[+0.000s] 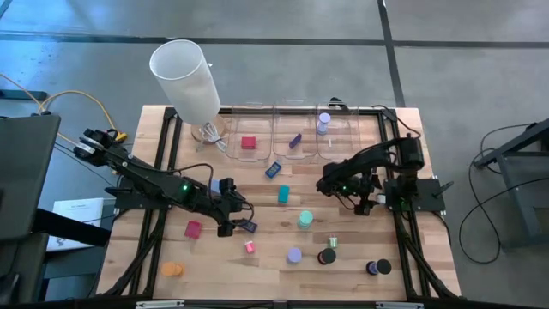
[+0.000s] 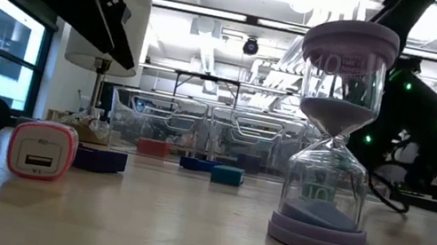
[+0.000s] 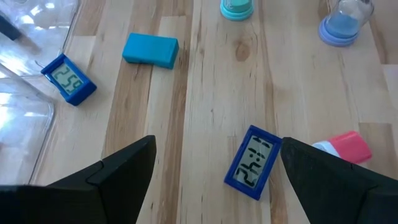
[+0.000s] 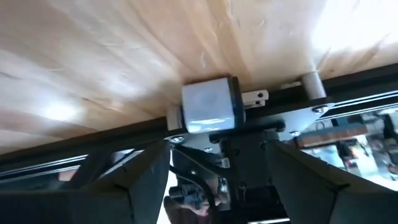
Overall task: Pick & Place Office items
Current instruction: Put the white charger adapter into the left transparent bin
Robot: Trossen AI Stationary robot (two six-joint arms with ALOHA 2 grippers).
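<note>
Lying flat on the wooden table (image 1: 360, 257), a small dark blue digital clock (image 3: 253, 162) sat between the spread fingers of the left gripper (image 3: 214, 171), which hovered just above it with its jaws wide and nothing in its grasp. A pink charger block (image 3: 348, 148) lay just beside that clock, and a teal block (image 3: 150, 50) and a second blue clock (image 3: 68, 79) rested farther off, near the clear plastic bins (image 1: 292, 129). In the high view a red block (image 1: 249, 143), a purple piece (image 1: 295, 140) and a lavender hourglass (image 1: 323, 123) were inside the bins, while other pieces were scattered over the near half of the table: a red block (image 1: 193, 229), an orange disc (image 1: 173, 269), a lavender hourglass (image 2: 335, 134) and black discs (image 1: 328, 256). The right gripper (image 4: 217, 163) hung over the table's right side, its fingers parted and empty, close to a small white piece.
</note>
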